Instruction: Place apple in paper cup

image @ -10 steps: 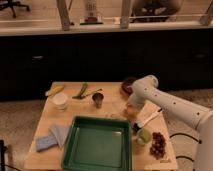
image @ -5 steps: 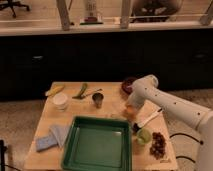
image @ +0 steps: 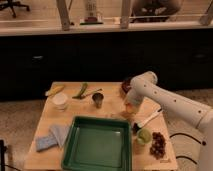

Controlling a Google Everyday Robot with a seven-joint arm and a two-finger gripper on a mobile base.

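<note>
The apple (image: 127,114), small and red-orange, lies on the wooden table (image: 45,117) just right of the tray's far right corner. My gripper (image: 130,109) reaches down from the white arm (image: 165,100) and sits right over the apple, partly hiding it. The paper cup (image: 60,101), short and white, stands at the table's left side, far from the gripper.
A green tray (image: 100,144) fills the table's front middle. A dark metallic cup (image: 98,100), a green pepper (image: 81,91), a banana (image: 54,90) and a dark red bowl (image: 126,86) stand at the back. A blue cloth (image: 50,137), white utensil (image: 148,120), green round fruit (image: 144,136) and grapes (image: 159,143) lie in front.
The arm has shifted only slightly; the gripper stays over the apple. Nothing else has moved.
</note>
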